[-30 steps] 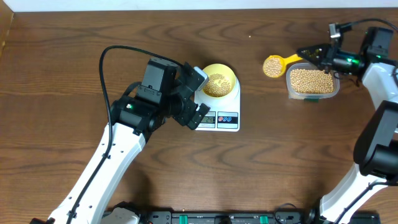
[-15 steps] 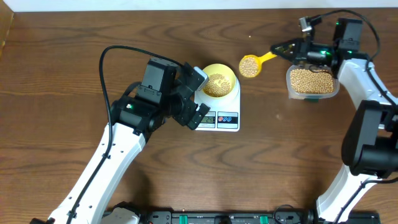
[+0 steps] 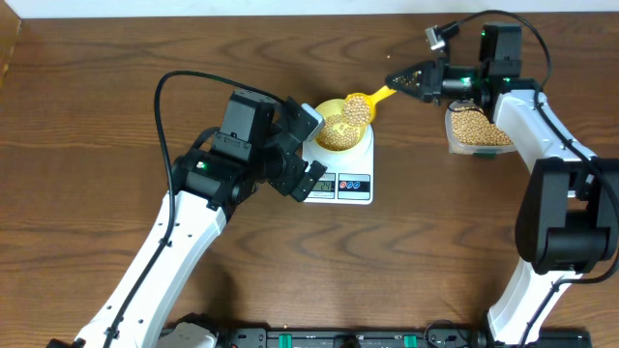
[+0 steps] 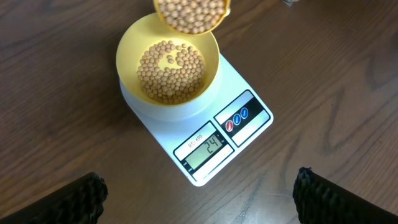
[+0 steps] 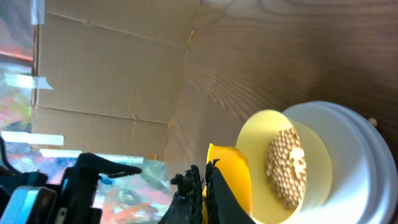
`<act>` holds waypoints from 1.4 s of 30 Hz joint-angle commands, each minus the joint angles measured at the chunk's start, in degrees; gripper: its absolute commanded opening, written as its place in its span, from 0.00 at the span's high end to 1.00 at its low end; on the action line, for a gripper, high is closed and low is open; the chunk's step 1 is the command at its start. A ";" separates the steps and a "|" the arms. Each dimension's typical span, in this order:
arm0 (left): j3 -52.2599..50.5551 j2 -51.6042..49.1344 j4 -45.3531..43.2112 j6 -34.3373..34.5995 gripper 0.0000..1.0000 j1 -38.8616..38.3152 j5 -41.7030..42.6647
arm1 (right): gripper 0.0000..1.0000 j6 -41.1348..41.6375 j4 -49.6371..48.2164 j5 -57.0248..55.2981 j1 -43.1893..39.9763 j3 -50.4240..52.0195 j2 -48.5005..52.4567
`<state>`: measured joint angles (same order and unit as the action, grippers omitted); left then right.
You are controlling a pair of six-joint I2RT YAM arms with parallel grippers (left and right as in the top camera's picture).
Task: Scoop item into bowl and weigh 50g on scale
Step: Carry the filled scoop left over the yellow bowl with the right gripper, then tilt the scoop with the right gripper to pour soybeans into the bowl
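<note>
Showing "24", the scale (image 4: 249,87) display (image 4: 205,148) beside the bowl (image 4: 127,55)

bowl (image 3: 340,129) sits on scale (image 3: 353,188), mid-bench (image 3: 435,242). beans (image 4: 171,70) in bowl. loaded scoop (image 3: 360,106) over bowl's rear-right rim. tub (image 3: 472,130) well right of scale.

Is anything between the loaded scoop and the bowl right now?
Nothing visible. The scoop, loaded with beans, hangs just over the rim of the bowl, whose mouth lies open beneath it.
</note>
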<state>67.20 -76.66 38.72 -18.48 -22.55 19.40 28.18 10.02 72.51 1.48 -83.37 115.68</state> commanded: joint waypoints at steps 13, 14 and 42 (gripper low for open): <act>-0.42 -0.44 0.09 -0.98 0.02 0.13 0.55 | 0.99 -8.96 -3.21 -2.80 3.30 0.31 0.59; -0.42 -0.44 0.09 -0.98 0.02 0.13 0.55 | 0.99 -10.08 -3.21 -2.95 3.48 0.31 0.59; -0.42 -0.44 0.09 -0.98 0.02 0.13 0.55 | 0.99 -23.12 -3.19 -7.96 6.88 0.31 0.59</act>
<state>67.20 -76.66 38.72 -18.50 -22.57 19.40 6.66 6.96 64.73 7.88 -83.37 115.68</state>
